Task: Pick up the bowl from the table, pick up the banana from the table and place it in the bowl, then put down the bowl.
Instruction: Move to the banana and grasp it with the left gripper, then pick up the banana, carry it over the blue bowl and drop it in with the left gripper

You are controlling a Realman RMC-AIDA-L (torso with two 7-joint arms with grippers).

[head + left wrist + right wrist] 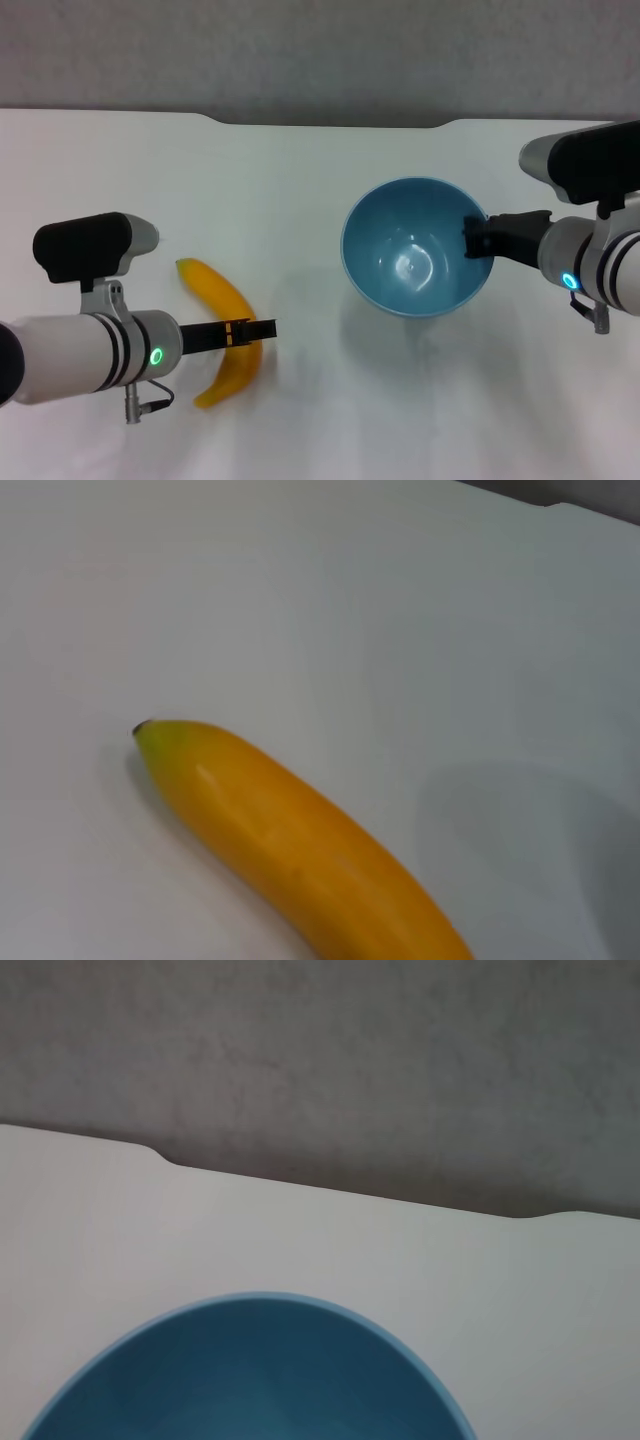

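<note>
right pincer (478, 240) clamps glossy blue bowl (410, 262) rim | left pincer (250, 331) over yellow banana (226, 328)

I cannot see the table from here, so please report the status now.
Right gripper shut on the bowl rim. Left gripper over the banana, which lies on the table. Bowl empty. Nothing between them.

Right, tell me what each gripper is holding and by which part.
The right gripper grips the bowl by its rim. The left gripper is around the banana mid-length; whether it grips yet cannot be told.
</note>
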